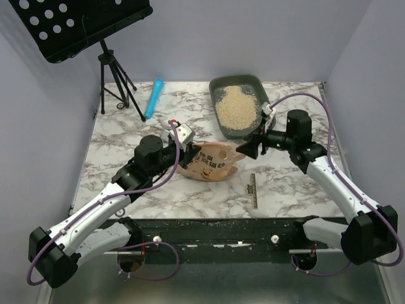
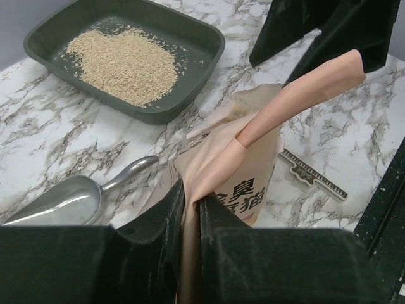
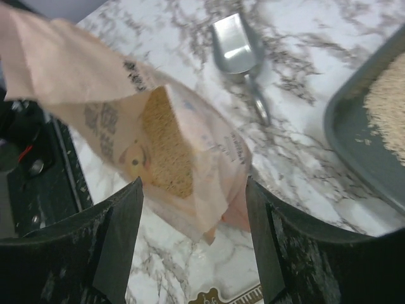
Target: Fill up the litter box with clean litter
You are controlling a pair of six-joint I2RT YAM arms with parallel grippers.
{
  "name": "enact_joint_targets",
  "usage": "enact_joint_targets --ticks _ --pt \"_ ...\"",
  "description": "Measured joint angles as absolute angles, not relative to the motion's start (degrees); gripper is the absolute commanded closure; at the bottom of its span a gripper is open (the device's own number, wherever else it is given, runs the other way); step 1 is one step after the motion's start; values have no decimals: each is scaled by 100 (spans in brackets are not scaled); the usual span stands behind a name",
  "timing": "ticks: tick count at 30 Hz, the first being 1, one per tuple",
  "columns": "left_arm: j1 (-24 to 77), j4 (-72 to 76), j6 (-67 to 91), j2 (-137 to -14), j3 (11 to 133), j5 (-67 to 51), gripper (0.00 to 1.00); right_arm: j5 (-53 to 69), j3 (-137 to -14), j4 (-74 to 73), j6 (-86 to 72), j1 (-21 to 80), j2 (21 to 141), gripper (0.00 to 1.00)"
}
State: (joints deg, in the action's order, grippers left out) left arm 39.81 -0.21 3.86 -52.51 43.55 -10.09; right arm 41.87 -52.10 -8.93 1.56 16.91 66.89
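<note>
The dark grey-green litter box (image 1: 218,85) stands at the back of the table with a pile of pale beige clean litter (image 1: 235,106) in it. It also shows in the left wrist view (image 2: 196,38), with the litter (image 2: 123,63), and in the right wrist view (image 3: 354,136). An orange-pink bag (image 1: 210,163) lies in front of it, with more litter showing inside (image 3: 166,149). My left gripper (image 1: 190,154) is shut on the bag's edge (image 2: 253,171). My right gripper (image 1: 248,149) is open at the bag's other end, its jaws (image 3: 193,234) astride the bag's corner.
A silver metal scoop (image 2: 69,199) lies on the marble beside the bag; it also shows in the right wrist view (image 3: 235,47). A ruler (image 1: 254,191) lies at the front right. A blue tube (image 1: 153,98) and a music stand's tripod (image 1: 117,88) stand at the back left.
</note>
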Motion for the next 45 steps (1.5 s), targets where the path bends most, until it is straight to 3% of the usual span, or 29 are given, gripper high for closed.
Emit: enact_joint_targets --ticks 11,29,45 --pt "3981 -244 217 -5057 4318 -1090 87 6182 -3990 930 676 1577 6893 27" --pt "3979 -272 215 -4825 4167 -1109 89 6132 -3426 2716 279 1127 6973 26" --pt "3979 -272 187 -4827 4167 -1122 90 6954 -2324 6941 -2674 1122 8486 27"
